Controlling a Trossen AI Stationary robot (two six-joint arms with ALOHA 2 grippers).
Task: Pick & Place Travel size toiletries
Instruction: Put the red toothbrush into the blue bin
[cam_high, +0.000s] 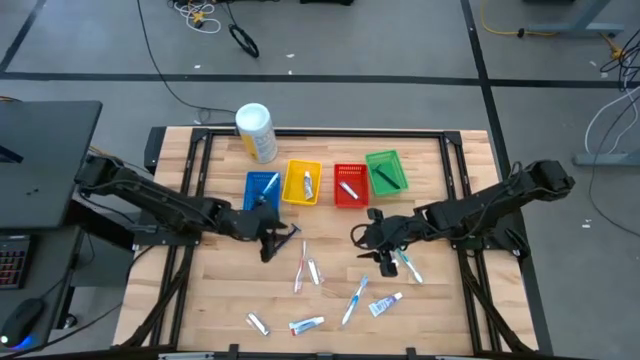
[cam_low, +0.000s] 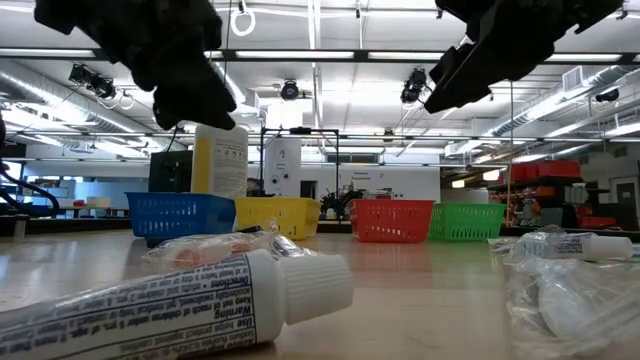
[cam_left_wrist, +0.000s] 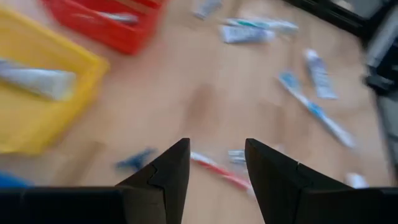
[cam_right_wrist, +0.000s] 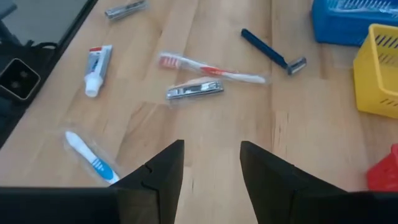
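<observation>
Small toiletries lie loose on the wooden table: a red-and-white toothbrush (cam_right_wrist: 211, 70), a blue razor (cam_right_wrist: 273, 53), a metal nail clipper (cam_right_wrist: 194, 91), a toothpaste tube (cam_right_wrist: 97, 68) and a blue toothbrush (cam_right_wrist: 90, 155). More tubes and brushes lie near the front edge (cam_high: 307, 324). My left gripper (cam_high: 272, 240) hovers open and empty in front of the blue basket, above the razor and red toothbrush (cam_left_wrist: 214, 169). My right gripper (cam_high: 360, 240) hovers open and empty in front of the red basket. A wrapped toothbrush (cam_high: 410, 265) lies beside the right arm.
Blue (cam_high: 262, 187), yellow (cam_high: 302, 183), red (cam_high: 350, 185) and green (cam_high: 386, 172) baskets stand in a row at the far middle, each holding an item. A white-and-yellow canister (cam_high: 255, 132) stands at the far left behind them. A toothpaste tube (cam_low: 180, 300) lies close to the low camera.
</observation>
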